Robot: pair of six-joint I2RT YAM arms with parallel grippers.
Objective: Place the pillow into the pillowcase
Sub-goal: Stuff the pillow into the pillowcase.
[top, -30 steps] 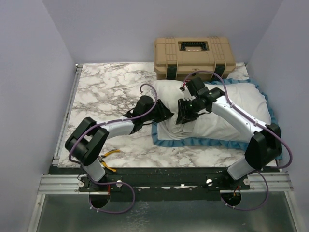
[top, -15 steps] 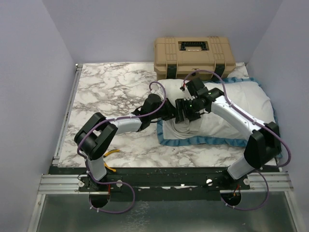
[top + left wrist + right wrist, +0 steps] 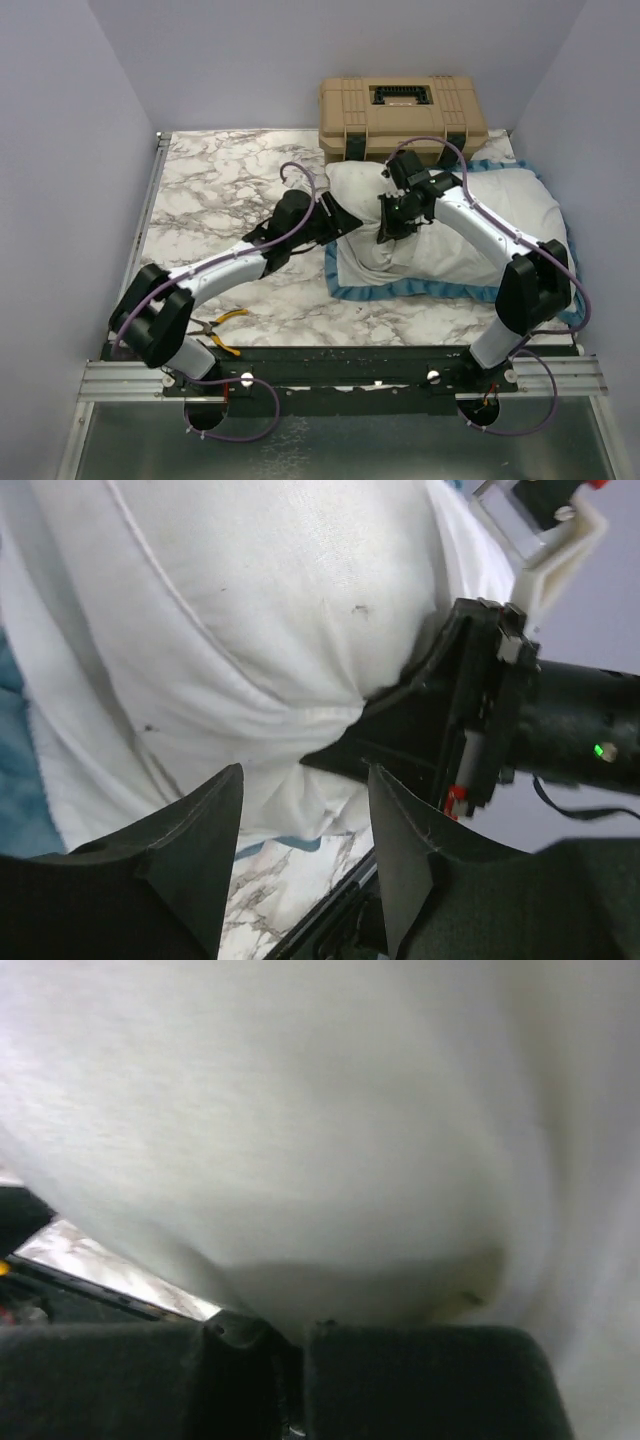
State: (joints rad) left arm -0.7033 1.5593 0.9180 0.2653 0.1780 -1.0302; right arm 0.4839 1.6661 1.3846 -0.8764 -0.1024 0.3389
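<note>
The white pillow [image 3: 352, 190] lies right of centre, its plump left end showing. The pillowcase [image 3: 420, 292] shows as white cloth with a blue frill along the near, right and far edges. My right gripper [image 3: 390, 228] is on top of the left end, shut on a pinch of white cloth. In the right wrist view its fingertips [image 3: 285, 1330] meet on that cloth. The left wrist view shows the pinch at a hem line, so it looks like the pillowcase [image 3: 120, 710] edge over the pillow [image 3: 300, 570]. My left gripper [image 3: 338, 213] [image 3: 305, 780] stands open just left, holding nothing.
A tan hard case [image 3: 403, 115] stands at the back edge, right behind the pillow. Yellow-handled pliers [image 3: 222, 325] lie at the near left by the left arm's base. Marble tabletop [image 3: 220, 190] stretches left of the pillow. Walls close in on both sides.
My right gripper opened, shifted toward the back of the pillow's left end and shut on cloth there. My left gripper rose a little and opened.
</note>
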